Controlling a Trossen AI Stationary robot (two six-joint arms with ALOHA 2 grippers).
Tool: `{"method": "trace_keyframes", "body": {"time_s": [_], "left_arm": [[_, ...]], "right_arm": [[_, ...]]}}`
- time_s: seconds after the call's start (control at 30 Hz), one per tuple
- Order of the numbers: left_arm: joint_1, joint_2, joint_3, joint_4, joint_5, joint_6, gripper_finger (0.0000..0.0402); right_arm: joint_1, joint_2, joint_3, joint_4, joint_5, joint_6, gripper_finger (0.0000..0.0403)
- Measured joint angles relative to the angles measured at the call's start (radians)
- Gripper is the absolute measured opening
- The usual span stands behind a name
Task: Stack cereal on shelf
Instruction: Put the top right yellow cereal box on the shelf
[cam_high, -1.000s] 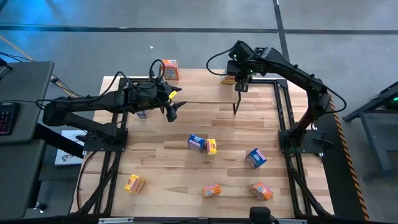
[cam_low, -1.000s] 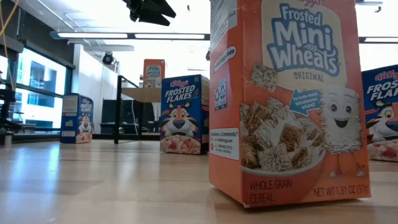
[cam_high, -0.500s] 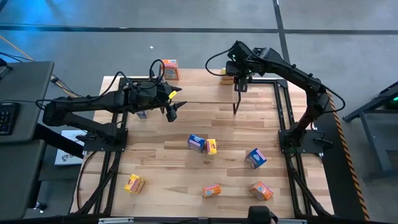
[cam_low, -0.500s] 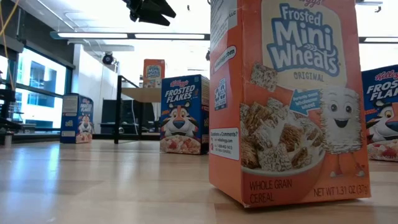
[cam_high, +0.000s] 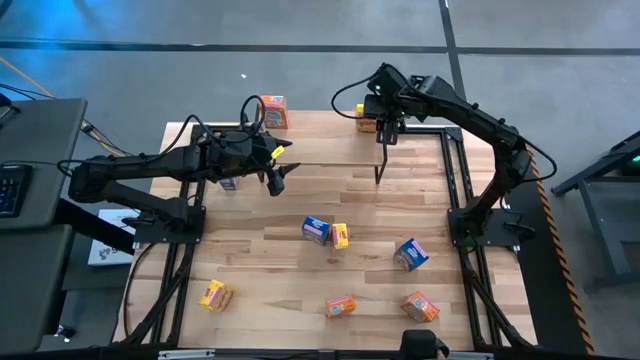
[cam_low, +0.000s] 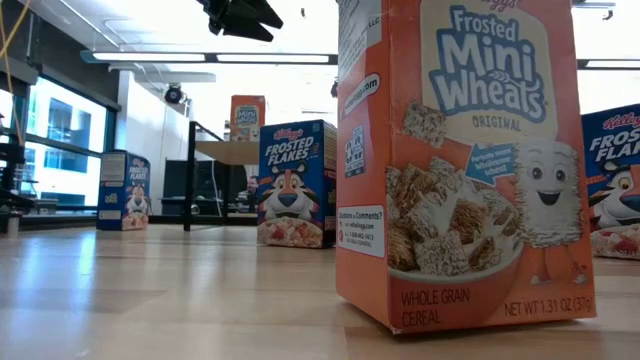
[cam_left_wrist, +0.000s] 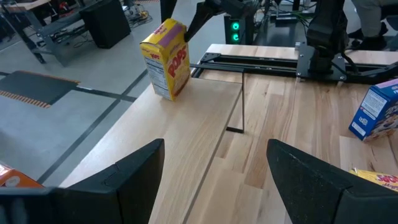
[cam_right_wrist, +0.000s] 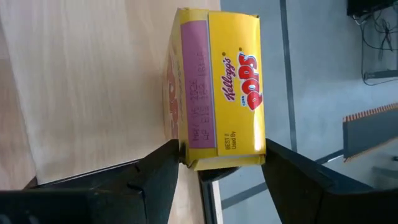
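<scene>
Since the earlier frames, little is changed except at the right gripper (cam_high: 381, 128): its jaws are seen parted where they were closed a second ago, and the yellow Pops box (cam_right_wrist: 221, 87) now stands between them, released or nearly so. In the right wrist view the box top sits between the two fingers, with no firm contact visible on either side.

The box is placed at the far end of the shelf (cam_high: 330, 150), close to the shelf's far edge, with floor visible just beyond it. The left gripper (cam_high: 277, 172) hovers over the shelf's other end, jaws held well apart and empty; from its wrist camera the Pops box (cam_left_wrist: 166, 59) is seen upright near the board's corner. An orange box (cam_high: 273, 110) stands at the far left of the shelf. Seven further boxes remain on the bench (cam_high: 260, 270), among them a blue box (cam_high: 411, 254) and the Mini Wheats box (cam_low: 460, 160) nearest the low camera.

Risks, as judged:
- On withdrawal, a finger could drag the box and tip it over the far edge, since it stands so near the drop.
- If the jaws are not opened enough, the box could be lifted or twisted.
- Upright boxes on the shelf could be knocked by either arm on later placements.
</scene>
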Motion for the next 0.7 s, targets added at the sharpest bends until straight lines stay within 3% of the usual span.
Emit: {"method": "trace_keyframes", "body": {"time_s": [0.7], "left_arm": [[0.000,0.000,0.000,0.000,0.000,0.000,0.0273]], "right_arm": [[-0.047,0.002,0.001,0.017,-0.087,0.030,0.0216]]}}
